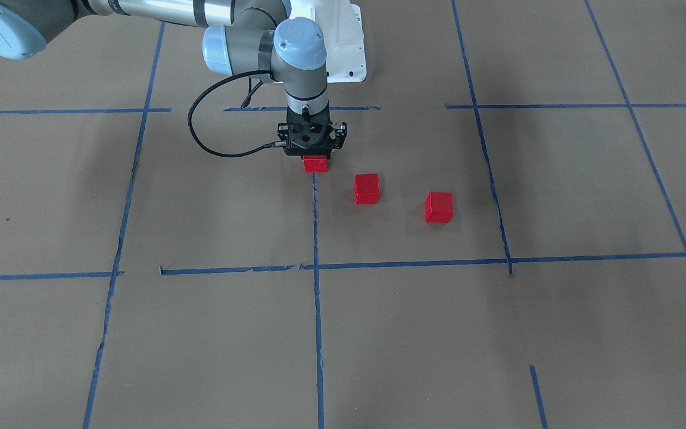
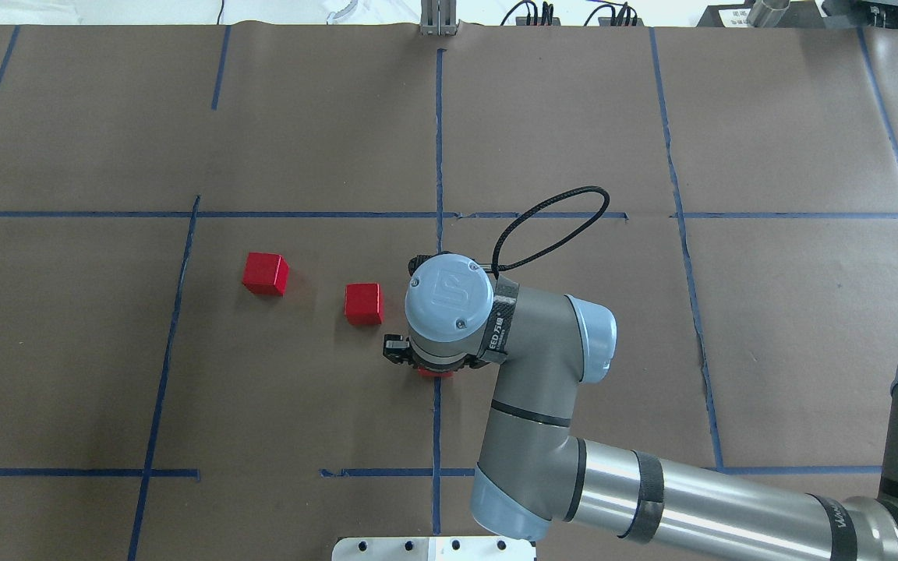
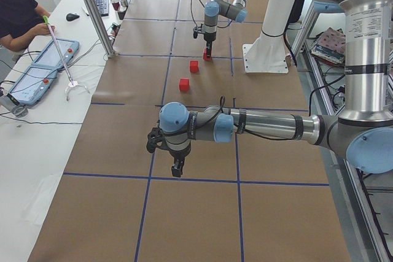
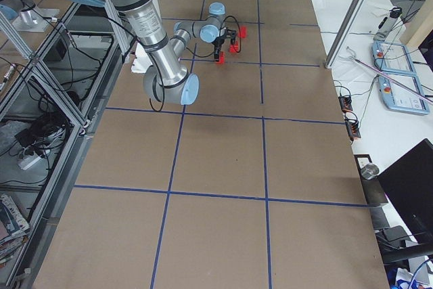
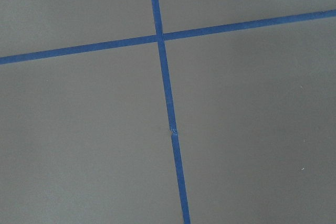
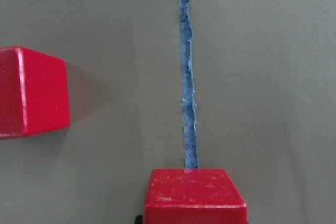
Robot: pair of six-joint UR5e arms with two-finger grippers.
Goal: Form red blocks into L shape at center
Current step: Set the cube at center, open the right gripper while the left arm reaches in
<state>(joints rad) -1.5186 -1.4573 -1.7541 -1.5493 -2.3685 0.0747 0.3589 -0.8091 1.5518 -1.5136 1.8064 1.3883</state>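
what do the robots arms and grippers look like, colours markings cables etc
The right arm and left arm are grey and silver tubes with light blue joint caps; one on the right shows an embossed logo. A black band with white lettering rings the right wrist, beside a looping black braided cable. The right gripper and left gripper are black.

Brown paper covers the desk, ruled into large squares by blue tape that is torn and wavy in places. Along the desk's far side runs a white side table carrying blue-edged tablets, a keyboard and a mouse. A person in a dark top sits at it. A metal post rises between the desk and the side table. A laptop and a small cup show on that same side.
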